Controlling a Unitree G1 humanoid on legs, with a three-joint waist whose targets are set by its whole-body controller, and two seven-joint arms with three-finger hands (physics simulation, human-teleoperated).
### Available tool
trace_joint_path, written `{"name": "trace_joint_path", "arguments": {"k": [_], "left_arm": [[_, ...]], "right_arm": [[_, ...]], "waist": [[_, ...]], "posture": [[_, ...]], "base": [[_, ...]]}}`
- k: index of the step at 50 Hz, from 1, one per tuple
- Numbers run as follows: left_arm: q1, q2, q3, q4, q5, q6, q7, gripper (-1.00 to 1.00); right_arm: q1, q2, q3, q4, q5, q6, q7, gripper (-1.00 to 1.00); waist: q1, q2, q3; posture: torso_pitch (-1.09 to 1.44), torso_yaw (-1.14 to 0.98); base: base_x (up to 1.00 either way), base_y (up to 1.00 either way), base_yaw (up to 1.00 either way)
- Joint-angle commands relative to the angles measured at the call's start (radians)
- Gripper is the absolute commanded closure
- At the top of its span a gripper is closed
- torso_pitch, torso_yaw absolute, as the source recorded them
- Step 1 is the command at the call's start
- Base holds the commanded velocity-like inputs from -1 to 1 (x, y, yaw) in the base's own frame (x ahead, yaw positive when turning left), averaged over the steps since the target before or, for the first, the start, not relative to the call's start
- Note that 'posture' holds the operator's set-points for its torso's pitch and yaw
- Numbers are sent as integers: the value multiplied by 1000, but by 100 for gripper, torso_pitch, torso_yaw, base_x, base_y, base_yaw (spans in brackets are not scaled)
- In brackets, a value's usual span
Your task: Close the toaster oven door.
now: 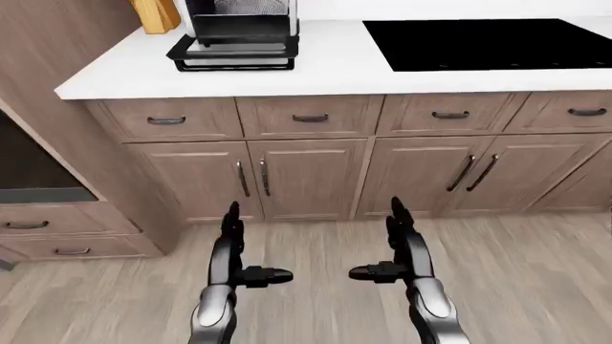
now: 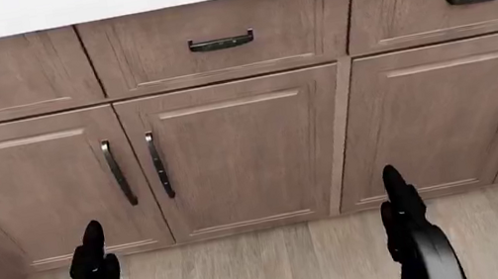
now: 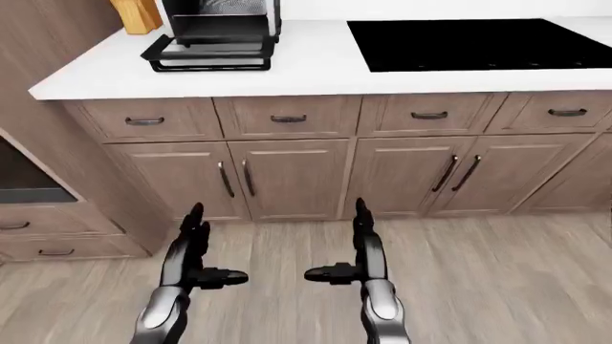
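Toaster oven (image 1: 239, 32) sat at top left of the left-eye view on the white desk (image 1: 325, 68), well apart from both hands.

Left hand (image 1: 234, 251) held low over the floor, fingers spread, one finger jutting sideways toward the other hand, gripping nothing. Right hand (image 1: 402, 247) held likewise, fingers apart, empty, level with the left and near it, a bare gap between them. Both well below the desk edge and short of the cabinet doors (image 1: 306, 175).

Wood-plank floor (image 1: 536, 287) under the hands, running up to the cabinet base. Brown wooden cabinets above it: a row of drawers (image 1: 311, 116) with dark handles, paired doors beneath with upright dark handles. Tall brown panel at left in the eye views, with a dark recessed opening (image 1: 29, 161) and more drawers below.

Oven body dark with pale sides, cut off by the top edge of the view. Door (image 1: 234, 54) dropped open, lying flat and dark on the desk toward its near edge. Yellow wooden block (image 1: 156, 14) just beside the oven on its left. Black cooktop (image 1: 488, 43) set flush in the desk, apart to the right.

Bare white desk between oven and cooktop.
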Motion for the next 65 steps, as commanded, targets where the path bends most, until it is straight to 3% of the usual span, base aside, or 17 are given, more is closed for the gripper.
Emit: {"name": "trace_joint_path", "arguments": {"k": [1,3,4,5,7,8,12,20,27,32,45,51,52,57,60,65], "left_arm": [[-36,18,31,-121,-31,-25,-8,-100],[-34,19,35,-135,-31,-16,-9,-100],[-35,22,37,-148,-29,-10,-10,-100],[-31,23,39,-157,-29,-7,-13,-100],[-12,30,49,-188,-24,-9,-26,-100],[-6,33,57,-199,-26,-6,-32,-100],[-19,43,93,-219,-40,20,-43,-100],[-73,115,218,-279,-129,88,-94,-100],[-134,204,323,-355,-126,176,-81,-100],[-173,282,435,-403,-186,254,-109,-100],[-225,432,597,-423,-281,347,-71,-100],[-237,475,628,-414,-308,359,-64,-100],[-239,484,634,-415,-315,366,-63,-100],[-238,499,644,-413,-327,366,-56,-100],[-235,500,645,-412,-330,368,-58,-100],[-239,506,649,-408,-335,370,-56,-100]], "right_arm": [[-37,-7,-8,-103,13,-30,2,-100],[-42,-7,-12,-117,15,-27,-1,-100],[-48,-9,-16,-120,18,-21,-3,-100],[-47,-11,-16,-122,19,-18,0,-100],[-48,-15,-19,-137,19,-10,6,-100],[-52,-17,-23,-150,21,2,7,-100],[-62,-21,-34,-176,27,27,9,-100],[-76,-33,-44,-294,18,105,21,-100],[-130,-58,-96,-419,68,243,17,-100],[-193,-99,-153,-509,106,362,10,-100],[-318,-196,-226,-631,150,515,0,-100],[-334,-210,-239,-640,159,526,-5,-100],[-337,-212,-244,-645,163,530,-8,-100],[-358,-227,-252,-664,179,557,-20,-100],[-359,-230,-250,-666,178,552,-23,-100],[-376,-241,-256,-672,184,563,-27,-100]], "waist": [[-2,-8,-1],[9,-1,-63],[9,-1,-52],[6,-7,-18],[8,-6,-70],[8,-5,-75],[9,-2,-78],[8,2,-86],[7,9,-88],[6,10,-82],[3,18,-64],[3,21,-57],[3,25,-73],[4,17,-39],[2,8,-34],[-1,15,-39]], "posture": [[0,0],[0,0],[0,0],[0,0],[0,0],[0,0],[0,0],[0,0],[0,0],[0,0],[0,0],[0,0],[0,0],[0,0],[0,0],[0,0]], "base": [[0,0,0],[0,0,0],[0,0,0],[0,0,0],[0,0,0],[0,0,0],[0,0,0],[0,0,0],[0,0,0],[0,0,0],[0,0,0],[1,0,0],[8,0,0],[13,0,0],[18,0,0],[24,4,0]]}}
